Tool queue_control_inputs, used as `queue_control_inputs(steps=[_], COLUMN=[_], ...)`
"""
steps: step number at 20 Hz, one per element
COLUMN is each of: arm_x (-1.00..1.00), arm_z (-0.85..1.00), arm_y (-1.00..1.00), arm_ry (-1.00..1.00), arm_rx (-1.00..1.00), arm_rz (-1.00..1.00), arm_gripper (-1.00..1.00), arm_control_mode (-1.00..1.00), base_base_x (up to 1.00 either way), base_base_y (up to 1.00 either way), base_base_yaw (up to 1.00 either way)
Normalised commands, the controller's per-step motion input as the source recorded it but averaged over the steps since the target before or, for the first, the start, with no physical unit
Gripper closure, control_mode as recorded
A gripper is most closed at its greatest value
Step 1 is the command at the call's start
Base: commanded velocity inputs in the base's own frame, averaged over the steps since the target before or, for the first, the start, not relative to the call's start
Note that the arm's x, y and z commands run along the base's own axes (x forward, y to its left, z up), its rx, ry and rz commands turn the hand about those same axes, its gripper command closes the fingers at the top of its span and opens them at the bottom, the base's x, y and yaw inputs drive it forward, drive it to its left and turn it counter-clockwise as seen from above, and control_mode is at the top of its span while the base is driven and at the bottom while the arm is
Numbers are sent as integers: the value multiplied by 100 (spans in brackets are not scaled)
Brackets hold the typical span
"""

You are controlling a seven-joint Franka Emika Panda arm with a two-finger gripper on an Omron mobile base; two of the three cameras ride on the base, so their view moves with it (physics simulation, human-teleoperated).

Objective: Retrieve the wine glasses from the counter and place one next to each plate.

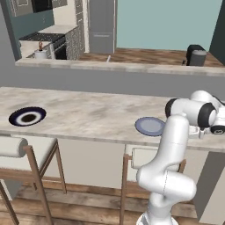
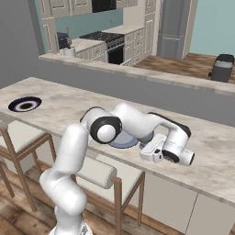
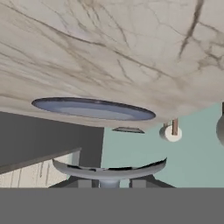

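Note:
My gripper (image 3: pixel 109 184) is shut on the stem of a wine glass; a grey rounded part of the glass (image 3: pixel 109 169) arches just beyond the fingertips (image 3: pixel 84 183). The hand view is rolled upside down. My gripper (image 2: pixel 147 153) (image 1: pixel 196 132) hangs low over the marbled top, just right of a blue-grey plate (image 1: pixel 149 126) (image 2: pixel 120 142) (image 3: pixel 94 108), which my arm partly hides in the right base view. A dark-rimmed plate (image 1: pixel 27 117) (image 2: pixel 25 104) with a white ring lies far to the left on the same top. The kitchen counter (image 2: pixel 85 43) runs along the back.
Stools (image 1: pixel 19 147) (image 2: pixel 98 172) stand along the near side of the marbled top (image 1: pixel 88 112). Behind the top a grey ledge (image 1: pixel 132 66) carries a dark appliance (image 1: pixel 196 56) (image 2: pixel 222 68). A stove (image 2: pixel 103 36) stands further back.

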Motion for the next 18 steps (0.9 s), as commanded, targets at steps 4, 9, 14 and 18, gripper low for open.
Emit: queue_control_inputs(steps=[4, 9, 14, 18], arm_x=[45, 54, 46, 27], arm_z=[-23, -18, -27, -32], arm_y=[1, -5, -2, -3], arm_ry=[0, 0, 0, 0], arm_rx=[-1, 0, 0, 0], arm_rz=[0, 0, 2, 4], arm_gripper=[100, 100, 100, 100], arm_control_mode=[-100, -100, -100, -100], base_base_x=[0, 0, 0, 0], base_base_y=[0, 0, 0, 0], base_base_yaw=[0, 0, 0, 0])
